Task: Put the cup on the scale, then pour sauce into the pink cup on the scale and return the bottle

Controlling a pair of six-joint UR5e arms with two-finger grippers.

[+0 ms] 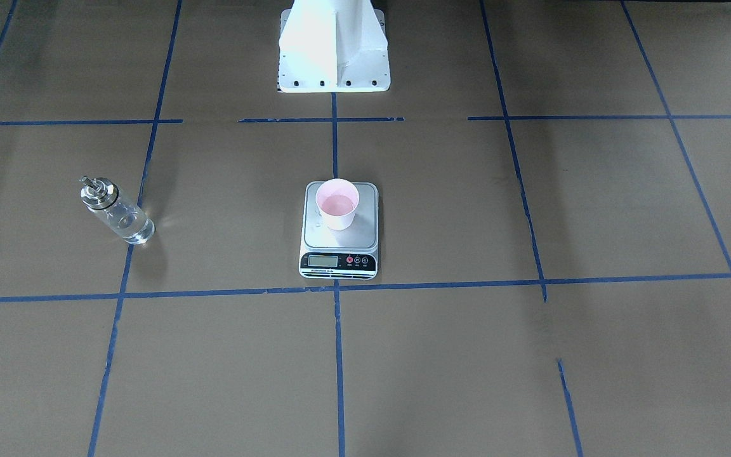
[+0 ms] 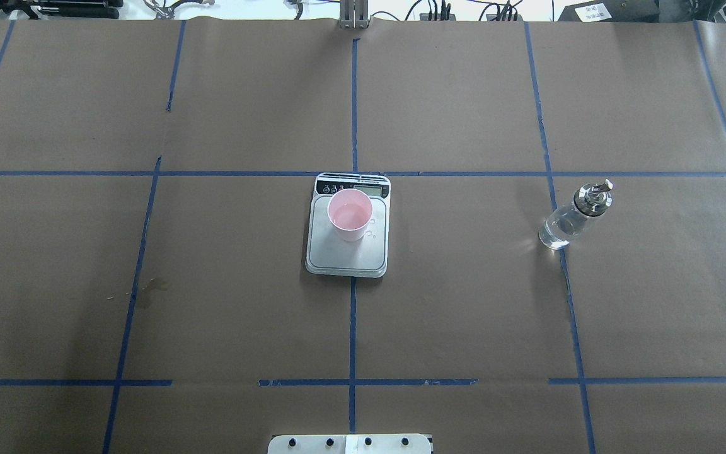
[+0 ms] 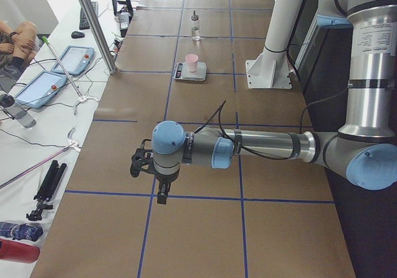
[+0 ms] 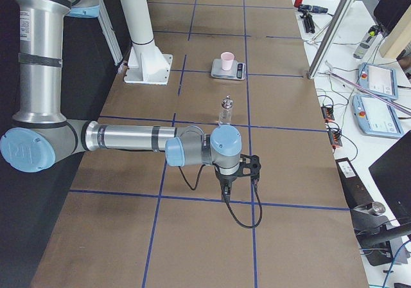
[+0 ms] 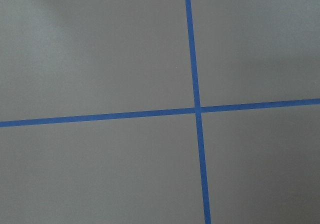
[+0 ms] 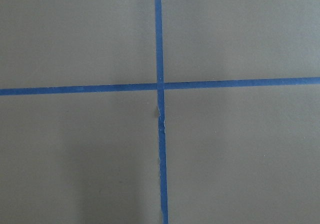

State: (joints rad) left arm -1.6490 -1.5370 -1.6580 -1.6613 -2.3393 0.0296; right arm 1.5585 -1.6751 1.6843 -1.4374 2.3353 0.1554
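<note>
The pink cup (image 1: 337, 203) stands upright on the far part of the silver scale (image 1: 340, 244), at the table's middle; both also show in the overhead view, cup (image 2: 350, 214) on scale (image 2: 347, 255). The clear glass bottle (image 1: 118, 212) with its silver cap stands upright on the paper at the robot's right (image 2: 574, 214), well apart from the scale. Sauce in the cup is barely visible. My left gripper (image 3: 142, 163) and right gripper (image 4: 252, 169) hang over the table's two ends, far from these things. I cannot tell whether either is open or shut. The wrist views show only paper and tape.
The white robot pedestal (image 1: 334, 51) stands behind the scale. Brown paper with blue tape lines (image 2: 353, 315) covers the table. A side bench with control tablets (image 3: 74, 59) and cables runs along the far edge, with a metal post (image 3: 93, 23).
</note>
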